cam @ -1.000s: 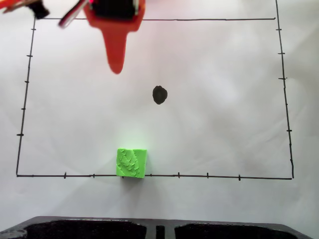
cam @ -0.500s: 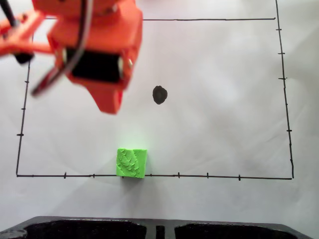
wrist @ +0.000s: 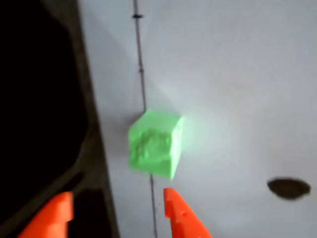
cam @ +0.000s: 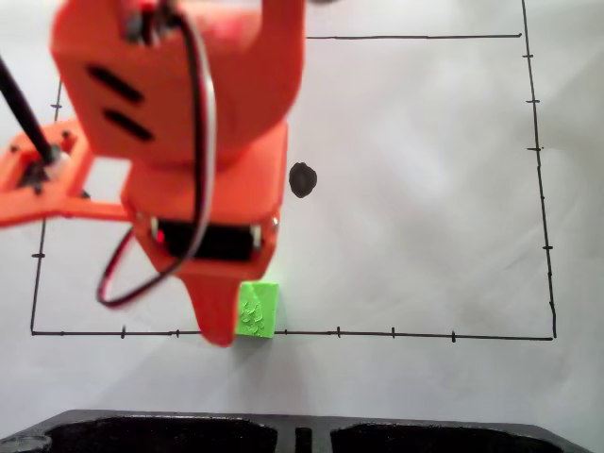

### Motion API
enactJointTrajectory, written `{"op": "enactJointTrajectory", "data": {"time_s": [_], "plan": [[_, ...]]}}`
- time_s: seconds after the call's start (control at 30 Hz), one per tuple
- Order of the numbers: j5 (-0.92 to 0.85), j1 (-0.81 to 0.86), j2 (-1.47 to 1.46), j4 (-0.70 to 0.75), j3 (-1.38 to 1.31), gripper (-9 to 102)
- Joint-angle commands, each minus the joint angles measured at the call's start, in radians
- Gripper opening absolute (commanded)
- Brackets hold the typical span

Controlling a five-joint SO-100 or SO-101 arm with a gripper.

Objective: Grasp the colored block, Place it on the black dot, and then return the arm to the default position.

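The colored block [cam: 259, 310] is a small bright green cube resting on the lower border line of the white sheet. The orange arm [cam: 189, 113] hangs over the left half of the fixed view, and its pointed jaw covers the block's left side. In the wrist view my gripper [wrist: 116, 198] is open, its two orange fingertips [wrist: 173, 206] set wide apart. The block [wrist: 154, 144] lies just beyond the tips, nearer the right one, and nothing is between them. The black dot [cam: 302, 179] shows uncovered to the right of the arm, and at the right edge of the wrist view as black dot [wrist: 289, 187].
A thin black rectangle with tick marks [cam: 538, 151] frames the white sheet. A dark black tray edge [cam: 425, 436] runs along the bottom of the fixed view, close to the block, and fills the left side of the wrist view as a dark area [wrist: 34, 99].
The arm has come down from the top of the fixed view to the block, its jaw tip now overlapping the block's left side. Block and dot have not moved.
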Motion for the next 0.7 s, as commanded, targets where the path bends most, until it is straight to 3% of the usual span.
{"op": "enactJointTrajectory", "data": {"time_s": [0.0,0.67], "plan": [[0.011,0.009,-0.018,0.006,-0.061,27],[0.028,-0.009,-0.270,0.017,-0.210,30]]}}
